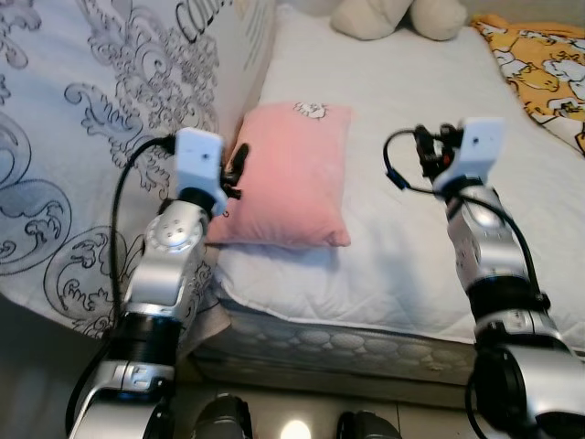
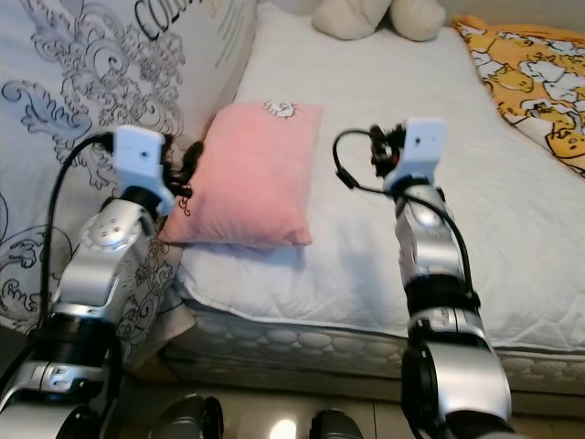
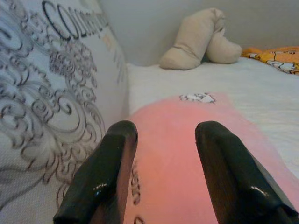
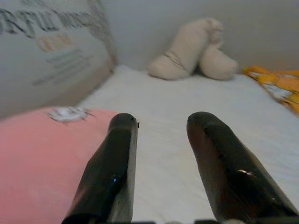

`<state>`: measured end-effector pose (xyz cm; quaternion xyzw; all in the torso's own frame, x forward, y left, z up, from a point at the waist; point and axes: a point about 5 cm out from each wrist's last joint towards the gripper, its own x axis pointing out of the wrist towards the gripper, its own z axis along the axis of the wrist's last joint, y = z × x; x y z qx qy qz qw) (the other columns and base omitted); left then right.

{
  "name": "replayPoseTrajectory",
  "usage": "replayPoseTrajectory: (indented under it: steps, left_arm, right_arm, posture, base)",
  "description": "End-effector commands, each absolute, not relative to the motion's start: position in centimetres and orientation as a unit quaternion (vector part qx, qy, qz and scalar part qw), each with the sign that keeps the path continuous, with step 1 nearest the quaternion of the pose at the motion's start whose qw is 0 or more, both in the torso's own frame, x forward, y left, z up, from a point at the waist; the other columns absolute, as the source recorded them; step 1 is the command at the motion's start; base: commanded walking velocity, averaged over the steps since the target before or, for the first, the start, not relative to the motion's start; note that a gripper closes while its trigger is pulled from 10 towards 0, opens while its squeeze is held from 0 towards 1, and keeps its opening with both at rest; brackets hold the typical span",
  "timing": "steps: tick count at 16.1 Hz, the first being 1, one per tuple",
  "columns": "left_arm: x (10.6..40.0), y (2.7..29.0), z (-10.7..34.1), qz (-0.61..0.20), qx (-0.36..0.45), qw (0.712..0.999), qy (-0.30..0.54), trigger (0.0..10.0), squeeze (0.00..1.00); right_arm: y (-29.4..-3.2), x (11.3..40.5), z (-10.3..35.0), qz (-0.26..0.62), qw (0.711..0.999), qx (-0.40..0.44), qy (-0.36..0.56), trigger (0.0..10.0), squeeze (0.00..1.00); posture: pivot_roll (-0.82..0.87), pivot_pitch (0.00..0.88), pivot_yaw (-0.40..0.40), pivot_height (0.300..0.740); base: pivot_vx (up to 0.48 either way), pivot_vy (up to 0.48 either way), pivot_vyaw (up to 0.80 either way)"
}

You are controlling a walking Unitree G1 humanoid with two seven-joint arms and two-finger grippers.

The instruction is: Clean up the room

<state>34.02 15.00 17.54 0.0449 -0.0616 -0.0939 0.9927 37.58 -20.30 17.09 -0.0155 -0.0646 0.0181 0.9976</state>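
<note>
A pink pillow (image 1: 294, 174) with a small white patch near its far edge lies flat on the white mattress (image 1: 420, 256), close to the bed's front left corner. My left gripper (image 1: 236, 169) hovers at the pillow's left edge, open, with the pillow (image 3: 187, 154) showing between its fingers (image 3: 105, 172). My right gripper (image 1: 430, 146) is raised over the bare mattress to the right of the pillow, open, with nothing between its fingers (image 4: 112, 168). The pillow (image 4: 42, 154) lies off to one side of it.
A large white cloth with grey swirls (image 1: 101, 119) is draped smoothly along the bed's left side. A beige plush toy (image 1: 393, 16) sits at the bed's far end. An orange patterned blanket (image 1: 544, 73) lies at the far right. The mattress edge (image 1: 347, 343) is just before me.
</note>
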Motion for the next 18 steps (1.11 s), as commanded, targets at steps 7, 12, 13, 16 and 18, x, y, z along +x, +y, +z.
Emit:
replayPoseTrajectory:
  steps: [7,12,13,16,18]
  left_arm:
    - [29.3,16.2,14.6,-0.067,0.013,0.997,-0.049,10.0,0.00]
    - [27.5,16.1,14.1,-0.086,0.014,0.996,-0.033,10.0,0.00]
    - [26.7,16.7,13.2,-0.077,0.014,0.997,-0.014,10.0,0.00]
    - [25.5,17.0,12.7,-0.091,-0.003,0.996,0.000,10.0,1.00]
    - [25.3,17.0,12.7,-0.083,-0.001,0.997,-0.005,10.0,1.00]
  right_arm:
    - [-19.7,33.2,15.4,0.045,0.998,-0.012,-0.053,10.0,0.00]
    - [-20.0,29.0,13.5,0.037,0.999,0.002,-0.036,10.0,0.00]
    - [-20.3,27.7,12.6,0.041,0.999,0.007,-0.020,10.0,0.13]
    - [-20.8,25.1,11.4,0.051,0.998,0.033,0.004,10.0,1.00]
    - [-20.8,24.7,11.2,0.039,0.998,0.056,0.007,10.0,1.00]
  posture:
    - [-0.05,0.000,0.008,0.740]
    - [-0.05,0.000,0.014,0.740]
    - [-0.06,0.000,0.021,0.740]
    - [-0.05,0.000,0.037,0.740]
    - [-0.05,0.000,0.042,0.740]
  base:
    - [0.000,0.000,0.00]
    - [0.000,0.000,0.00]
    - [0.000,0.000,0.00]
    - [0.000,0.000,0.00]
    - [0.000,0.000,0.00]
